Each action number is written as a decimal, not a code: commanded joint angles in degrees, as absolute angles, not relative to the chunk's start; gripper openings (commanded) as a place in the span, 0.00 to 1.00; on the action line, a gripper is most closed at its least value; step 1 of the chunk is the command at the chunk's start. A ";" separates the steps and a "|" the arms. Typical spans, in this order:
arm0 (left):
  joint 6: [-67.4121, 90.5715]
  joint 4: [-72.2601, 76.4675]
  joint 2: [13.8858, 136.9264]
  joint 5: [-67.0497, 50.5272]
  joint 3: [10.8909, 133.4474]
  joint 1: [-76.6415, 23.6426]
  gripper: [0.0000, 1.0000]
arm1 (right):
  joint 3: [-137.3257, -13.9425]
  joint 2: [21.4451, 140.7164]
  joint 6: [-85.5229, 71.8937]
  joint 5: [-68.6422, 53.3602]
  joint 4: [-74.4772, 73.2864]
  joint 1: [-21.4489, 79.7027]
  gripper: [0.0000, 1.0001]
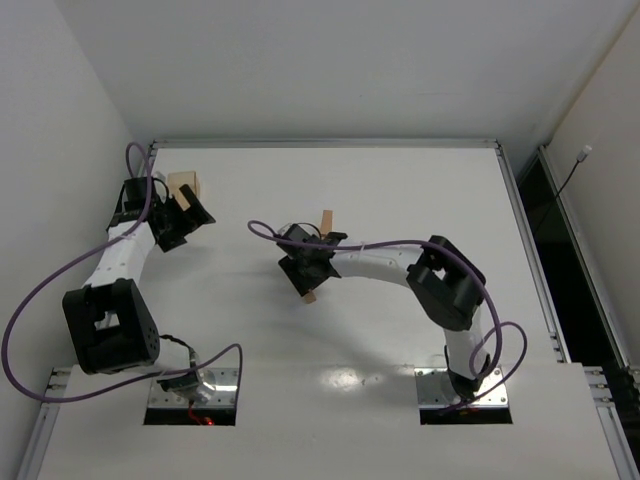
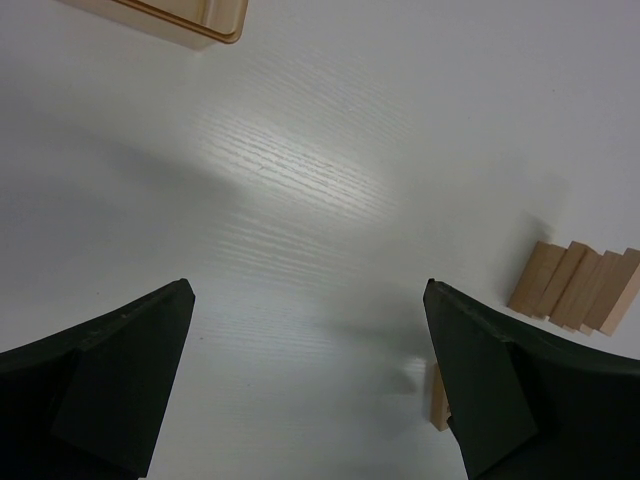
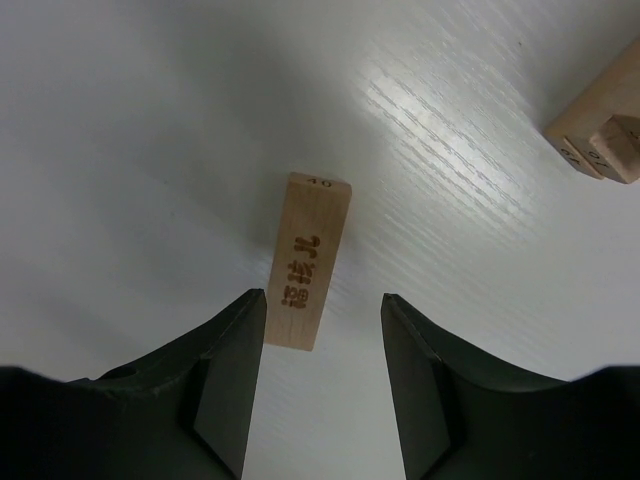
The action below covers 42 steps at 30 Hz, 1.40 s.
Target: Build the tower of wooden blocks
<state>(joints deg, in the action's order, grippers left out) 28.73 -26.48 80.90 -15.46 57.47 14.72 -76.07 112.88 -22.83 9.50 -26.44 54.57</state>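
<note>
The wood block tower [image 3: 595, 105] looked about 5 blocks high: bars stacked all the same way at the upper right of the right wrist view. 1 loose block [image 3: 308, 262] lay flat in the middle of that view. Its near end sat inside the spread jaws of the right gripper [image 3: 322, 297], closer to the left-hand finger and not pinched.

The left gripper [image 2: 307, 285] was wide apart with nothing between its fingers. The block tower stood at the right of its view, and a wooden box [image 2: 180, 15] at the upper left.

The block seemed light, stiff and smooth. It was best taken across its 2 long narrow sides near the middle, and set down gently, since the stack would likely shift at a nudge.

The table [image 1: 400, 180] was white and glossy, with faint grain and glare, so a block might slide on it. Plain white walls [image 1: 300, 60] closed in the table at the top and sides of the top view.
</note>
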 commanded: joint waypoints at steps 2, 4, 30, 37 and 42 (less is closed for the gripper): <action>28.65 -25.49 81.12 -15.91 59.24 15.38 1.00 | -78.84 113.99 -24.61 13.18 -27.07 54.15 0.47; 28.65 -25.49 81.12 -15.91 59.24 15.38 1.00 | -79.36 114.61 -24.61 13.18 -27.07 54.14 0.47; 28.65 -24.96 82.18 -15.91 59.24 15.38 1.00 | -80.51 117.77 -25.22 7.29 -27.69 54.14 0.44; 28.65 -24.96 82.18 -15.91 59.24 15.38 1.00 | -80.51 118.92 -25.75 7.29 -27.69 54.14 0.31; 28.65 -24.44 82.18 -15.91 58.71 15.38 1.00 | -81.91 118.04 -22.95 9.74 -28.39 55.01 0.00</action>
